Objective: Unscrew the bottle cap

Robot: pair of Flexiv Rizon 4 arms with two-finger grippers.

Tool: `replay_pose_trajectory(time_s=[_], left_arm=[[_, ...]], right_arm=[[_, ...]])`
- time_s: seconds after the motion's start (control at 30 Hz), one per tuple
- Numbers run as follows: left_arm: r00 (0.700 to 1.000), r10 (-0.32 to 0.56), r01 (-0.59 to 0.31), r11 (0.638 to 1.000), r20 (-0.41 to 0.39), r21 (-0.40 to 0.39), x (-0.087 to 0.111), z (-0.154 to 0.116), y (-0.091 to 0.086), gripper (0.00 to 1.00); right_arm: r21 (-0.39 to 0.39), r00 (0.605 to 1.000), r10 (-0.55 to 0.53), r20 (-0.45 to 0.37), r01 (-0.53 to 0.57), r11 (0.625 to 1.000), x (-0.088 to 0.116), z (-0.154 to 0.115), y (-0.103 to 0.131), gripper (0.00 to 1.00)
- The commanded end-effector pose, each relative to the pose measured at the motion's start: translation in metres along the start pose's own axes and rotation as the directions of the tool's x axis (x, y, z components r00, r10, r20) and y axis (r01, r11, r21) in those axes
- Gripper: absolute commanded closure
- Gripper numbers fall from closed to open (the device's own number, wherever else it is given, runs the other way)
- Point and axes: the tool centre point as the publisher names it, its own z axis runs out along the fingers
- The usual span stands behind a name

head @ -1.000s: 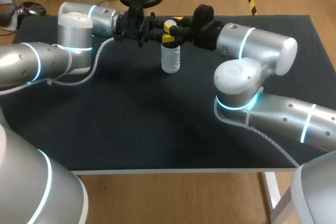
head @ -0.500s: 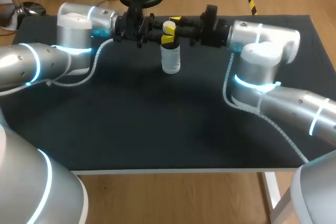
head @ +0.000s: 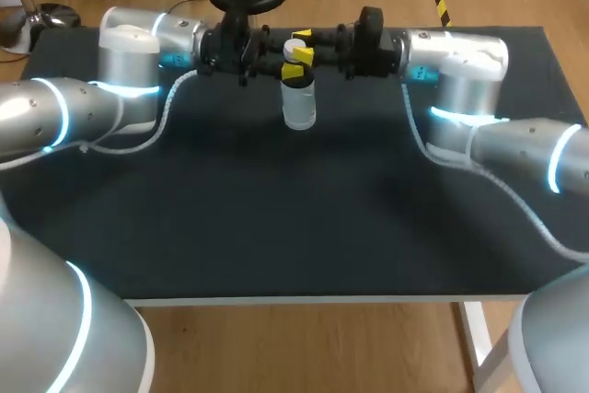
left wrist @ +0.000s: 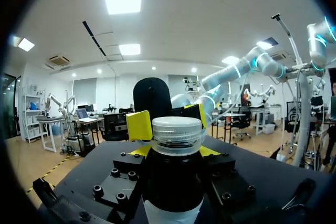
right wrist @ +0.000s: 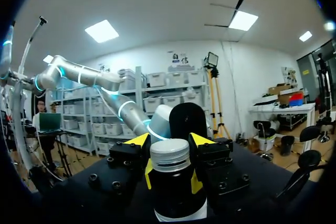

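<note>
One white bottle (head: 299, 108) stands upright at the far middle of the black table (head: 230, 218), with its pale ribbed cap (head: 295, 44) seated on top. The left arm (head: 55, 112) comes in level from one side and the right arm (head: 465, 62) from the other, so the two grippers face each other across the bottle. The left gripper (left wrist: 176, 151) is closed on the bottle just under the cap, with a yellow tip pressed to each side of it. The right gripper (right wrist: 170, 141) sits a little higher and is closed on the cap itself, its yellow tips flat against two opposite sides with no gap showing. The two pairs of tips are stacked one above the other, very close together. Whether the cap is loosened at all cannot be told.
</note>
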Motion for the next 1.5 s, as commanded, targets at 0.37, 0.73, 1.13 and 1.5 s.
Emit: replay_pose_trajectory(time_s=[0.37,0.73,1.13,1.5], left_arm=[[1.000,-0.001,0.001,1.000,0.000,-0.002,-0.013,0.003,-0.001,1.00],[1.000,-0.001,0.001,1.000,0.000,-0.002,-0.013,0.003,-0.001,1.00],[1.000,-0.001,0.001,1.000,0.000,-0.002,-0.013,0.003,-0.001,1.00],[1.000,-0.001,0.001,1.000,0.000,-0.002,-0.013,0.003,-0.001,1.00]], right_arm=[[0.091,0.861,0.135,-0.490,-0.103,0.990,0.016,0.012,-0.008,1.00],[0.110,0.880,0.137,-0.456,-0.097,0.989,0.014,0.004,-0.011,1.00],[0.102,0.898,0.133,-0.420,-0.099,0.990,0.009,0.001,-0.011,1.00],[0.085,0.924,0.135,-0.358,-0.111,0.990,-0.001,-0.004,-0.010,1.00]])
